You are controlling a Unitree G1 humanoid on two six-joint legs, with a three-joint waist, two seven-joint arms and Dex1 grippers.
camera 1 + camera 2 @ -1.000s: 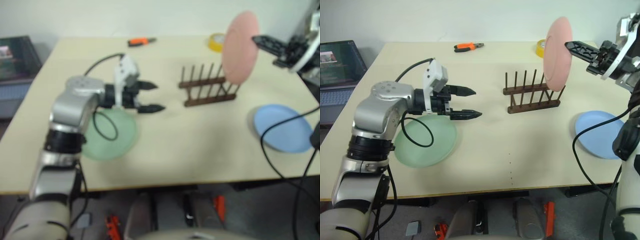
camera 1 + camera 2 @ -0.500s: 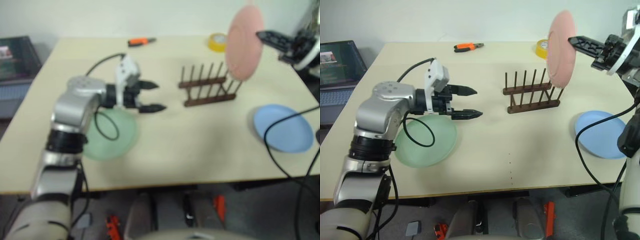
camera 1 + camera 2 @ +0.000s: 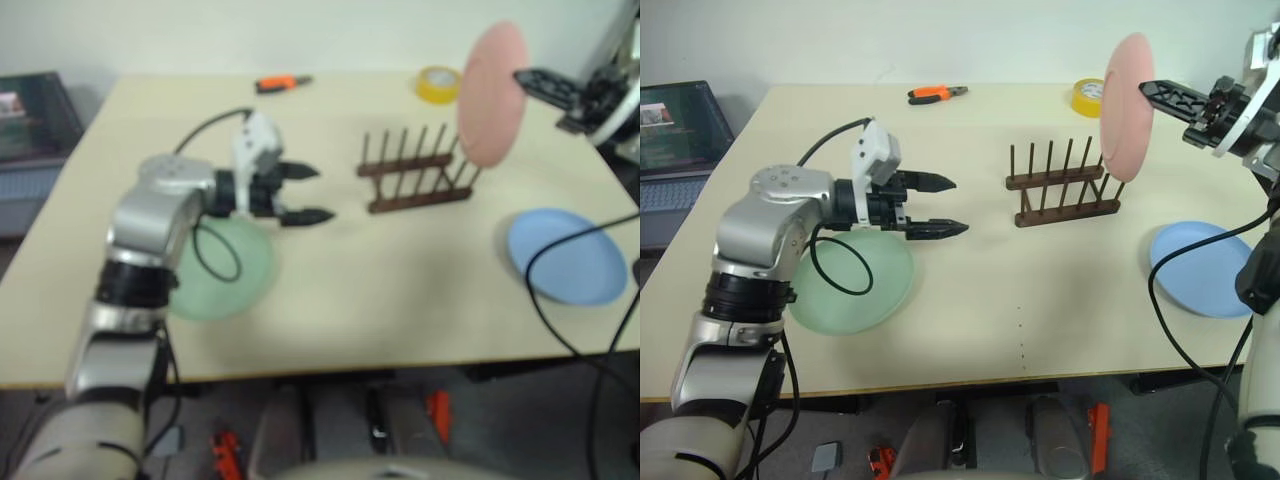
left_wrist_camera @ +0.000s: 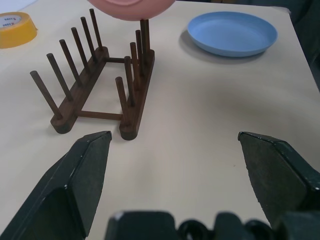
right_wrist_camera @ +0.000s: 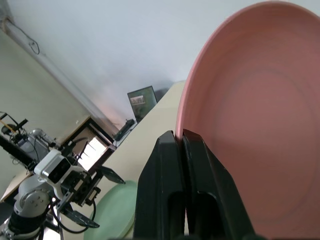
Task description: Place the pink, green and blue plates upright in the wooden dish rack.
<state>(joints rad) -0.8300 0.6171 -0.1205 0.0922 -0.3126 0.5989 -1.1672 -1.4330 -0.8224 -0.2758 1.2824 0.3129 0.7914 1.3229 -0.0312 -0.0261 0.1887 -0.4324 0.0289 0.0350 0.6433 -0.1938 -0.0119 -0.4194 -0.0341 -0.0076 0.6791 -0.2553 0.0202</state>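
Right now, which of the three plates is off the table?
The pink plate, held upright by the right gripper above the wooden dish rack; the green plate and blue plate lie flat.

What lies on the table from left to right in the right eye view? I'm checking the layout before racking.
green plate → orange-and-black tool → wooden dish rack → blue plate

A lab or workshop room — a plain pale desk [image 3: 970, 300] against a bare white wall, with a laptop [image 3: 675, 125] at the left edge, orange-handled pliers [image 3: 936, 94] and a yellow tape roll [image 3: 1089, 97] along the top, and loose black cables [image 3: 1185, 340] at lower right.
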